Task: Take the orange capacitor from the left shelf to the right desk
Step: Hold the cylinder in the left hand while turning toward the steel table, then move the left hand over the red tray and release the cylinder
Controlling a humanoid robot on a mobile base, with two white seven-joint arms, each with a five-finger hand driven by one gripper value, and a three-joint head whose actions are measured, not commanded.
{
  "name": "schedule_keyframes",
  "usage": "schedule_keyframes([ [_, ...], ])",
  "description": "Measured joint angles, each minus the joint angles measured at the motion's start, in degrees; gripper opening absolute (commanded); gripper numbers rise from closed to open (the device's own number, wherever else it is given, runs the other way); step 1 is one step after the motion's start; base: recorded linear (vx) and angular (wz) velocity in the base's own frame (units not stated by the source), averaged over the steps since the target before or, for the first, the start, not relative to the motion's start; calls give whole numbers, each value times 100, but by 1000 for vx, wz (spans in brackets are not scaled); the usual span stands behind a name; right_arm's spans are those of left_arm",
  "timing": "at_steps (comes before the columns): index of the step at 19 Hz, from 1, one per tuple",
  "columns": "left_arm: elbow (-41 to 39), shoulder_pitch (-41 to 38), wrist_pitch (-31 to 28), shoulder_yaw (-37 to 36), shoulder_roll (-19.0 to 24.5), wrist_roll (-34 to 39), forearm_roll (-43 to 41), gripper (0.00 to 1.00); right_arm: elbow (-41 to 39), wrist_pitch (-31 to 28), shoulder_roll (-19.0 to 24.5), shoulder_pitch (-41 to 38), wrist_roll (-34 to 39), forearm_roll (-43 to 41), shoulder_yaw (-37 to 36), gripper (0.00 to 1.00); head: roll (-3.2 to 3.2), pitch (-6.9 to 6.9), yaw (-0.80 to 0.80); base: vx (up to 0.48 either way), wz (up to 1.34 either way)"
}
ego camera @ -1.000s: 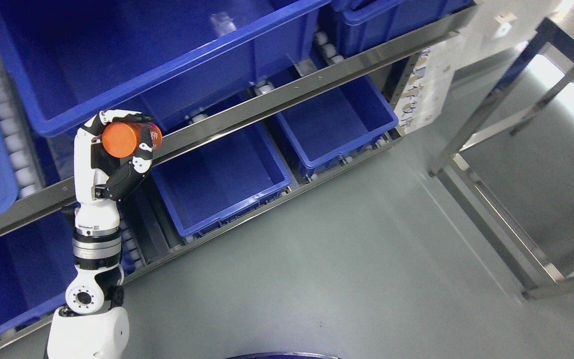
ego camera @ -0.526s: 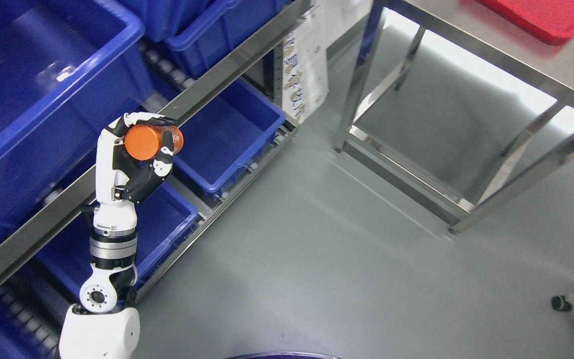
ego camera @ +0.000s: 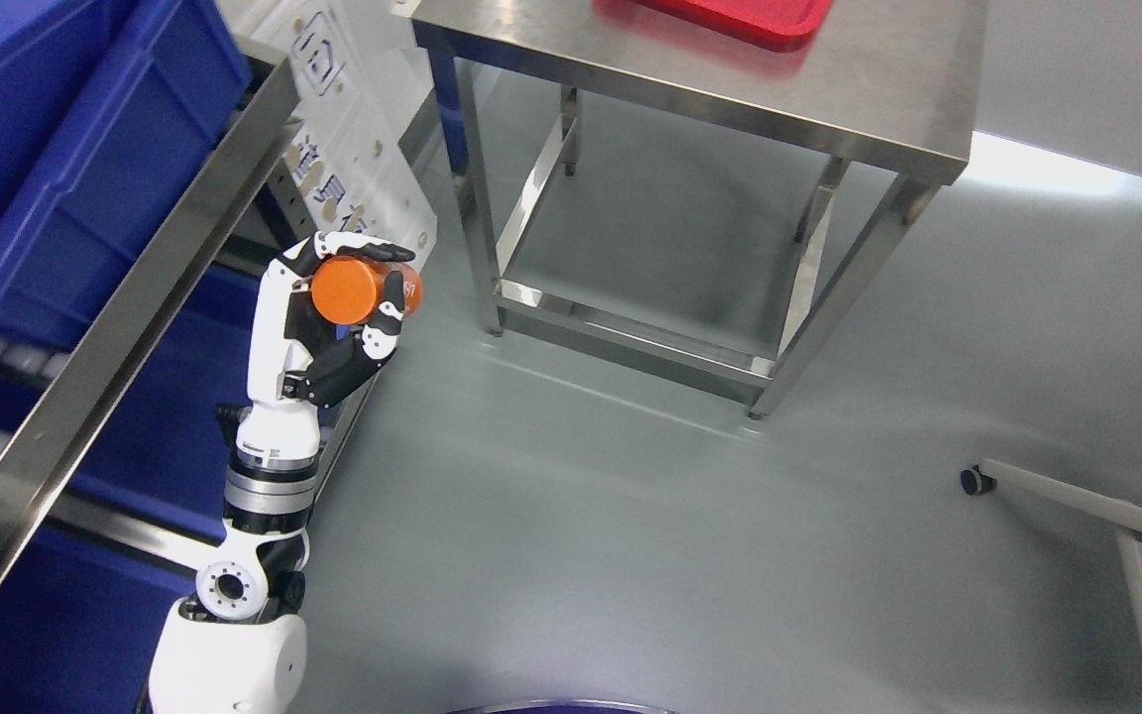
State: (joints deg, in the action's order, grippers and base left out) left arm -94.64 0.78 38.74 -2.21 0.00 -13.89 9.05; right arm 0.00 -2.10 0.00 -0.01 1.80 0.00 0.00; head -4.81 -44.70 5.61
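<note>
My left hand (ego camera: 358, 288) is raised in front of the shelf's end, its fingers curled around the orange capacitor (ego camera: 345, 290), a short orange cylinder lying sideways with its round end facing me. The white and black arm rises from the lower left. The steel desk (ego camera: 888, 109) stands at the upper middle and right, well apart from the hand. The shelf (ego camera: 125, 317) with its steel rail runs along the left edge. My right arm does not show.
A red tray (ego camera: 730, 15) lies on the desk's far part. Blue bins (ego camera: 65, 149) fill the shelf at the upper left. A white labelled panel (ego camera: 353, 169) hangs at the shelf's end. A white wheeled frame (ego camera: 1126, 506) stands at the right. Grey floor lies between.
The camera has swung right: the shelf slid off to the left and the desk came into the middle. The left hand keeps its hold on the capacitor, unchanged.
</note>
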Motion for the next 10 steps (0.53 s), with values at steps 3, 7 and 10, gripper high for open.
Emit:
schedule_keyframes([
  [3,0,112,-102,-127,0,1,0,4,0,0,0,0,0,0,0,100,0,0,0,227,-440],
  [7,0,192,-141,-260,0,2,0,4,0,2,0,0,-1,0,0,100,0,-1,0,263,-293],
  [10,0,216,-145,-335,0,3,0,4,0,2,0,1,-4,0,0,100,0,-1,0,260,-102],
])
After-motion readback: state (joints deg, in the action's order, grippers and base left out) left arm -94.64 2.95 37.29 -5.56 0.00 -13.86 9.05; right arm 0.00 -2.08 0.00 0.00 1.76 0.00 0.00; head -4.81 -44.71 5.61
